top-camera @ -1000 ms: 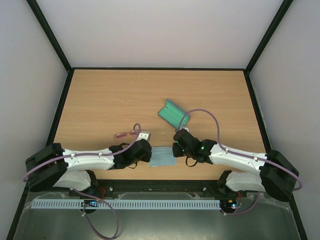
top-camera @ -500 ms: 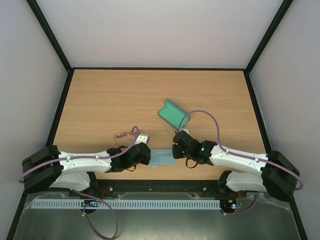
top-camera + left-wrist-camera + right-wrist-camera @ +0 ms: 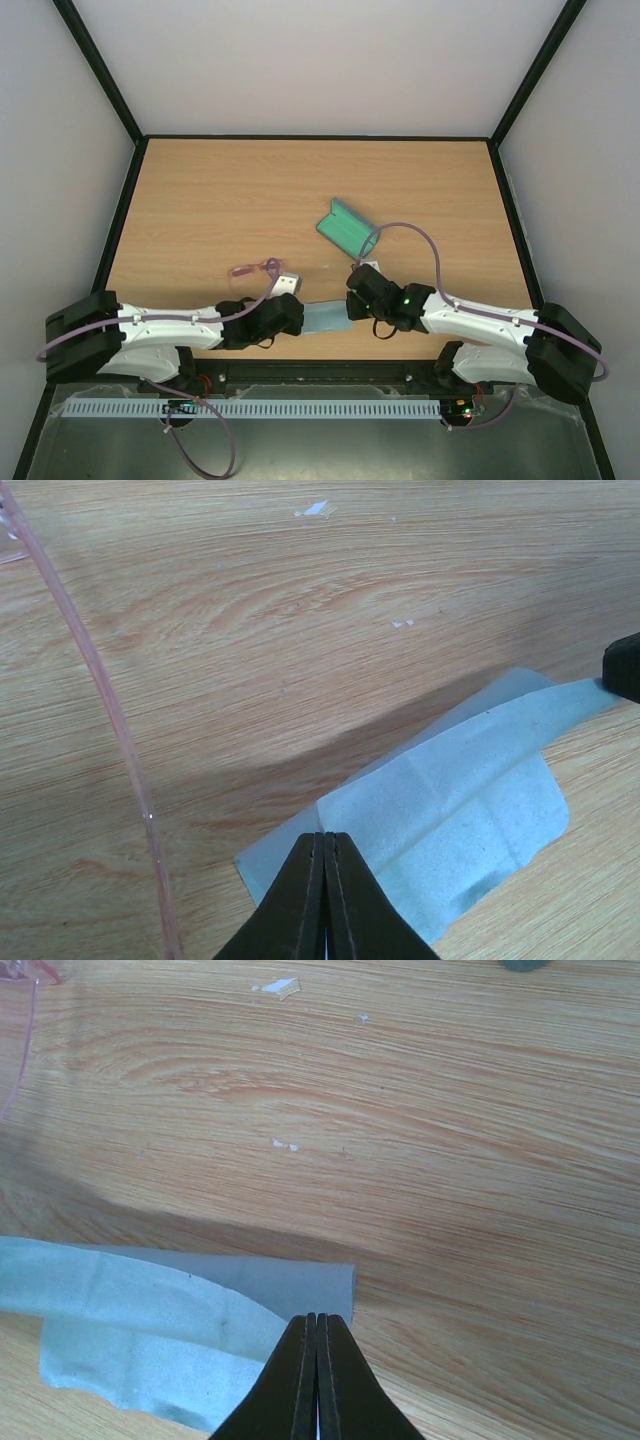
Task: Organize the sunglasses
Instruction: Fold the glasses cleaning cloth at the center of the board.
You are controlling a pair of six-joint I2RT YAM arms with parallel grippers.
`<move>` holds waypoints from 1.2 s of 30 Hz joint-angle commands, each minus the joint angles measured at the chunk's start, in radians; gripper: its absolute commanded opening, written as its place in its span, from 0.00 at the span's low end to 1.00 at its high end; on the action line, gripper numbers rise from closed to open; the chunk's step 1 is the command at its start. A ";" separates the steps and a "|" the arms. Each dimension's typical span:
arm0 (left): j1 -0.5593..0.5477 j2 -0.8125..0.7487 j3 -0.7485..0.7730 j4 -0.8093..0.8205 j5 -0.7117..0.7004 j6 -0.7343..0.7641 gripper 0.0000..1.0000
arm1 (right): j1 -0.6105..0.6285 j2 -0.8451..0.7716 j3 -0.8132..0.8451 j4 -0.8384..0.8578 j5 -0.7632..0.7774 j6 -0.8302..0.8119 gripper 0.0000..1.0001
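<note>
From above, the light blue cloth [image 3: 325, 317] lies at the near edge of the wooden surface [image 3: 200, 200], strung between the two arms; the left fingers [image 3: 296, 314] meet its left end and the right fingers [image 3: 353, 303] its right end. The sunglasses [image 3: 255, 270] rest on the surface up and to the left of the cloth, apart from it and untouched. The green case [image 3: 345, 225] sits beyond the cloth, toward the far side.

From the left wrist, the left fingers are shut tight on the cloth's near edge. The cloth rises toward its far corner and throws a shadow beneath, and a black fingertip holds that corner. One thin pink arm of the sunglasses curves past, left of the cloth.

From the right wrist, the right fingers are likewise closed, pinching a corner of the cloth, which folds over itself to the left. A scrap of pink frame shows far beyond the cloth, at the top left.

I'd judge the step in hand is dealing with the cloth, stretching or folding it, with the sunglasses not yet begun. The next move seems to call for both arms travelling together so the cloth neither tears free nor bunches.
</note>
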 commanded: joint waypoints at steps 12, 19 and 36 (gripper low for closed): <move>-0.026 0.020 -0.050 0.010 -0.032 -0.041 0.03 | 0.033 0.009 -0.038 -0.010 0.016 0.034 0.01; -0.036 0.022 -0.055 0.016 -0.032 -0.049 0.02 | 0.044 0.015 -0.050 0.001 0.018 0.045 0.02; -0.080 0.049 -0.064 0.040 -0.041 -0.084 0.02 | 0.066 0.013 -0.061 0.005 0.032 0.063 0.01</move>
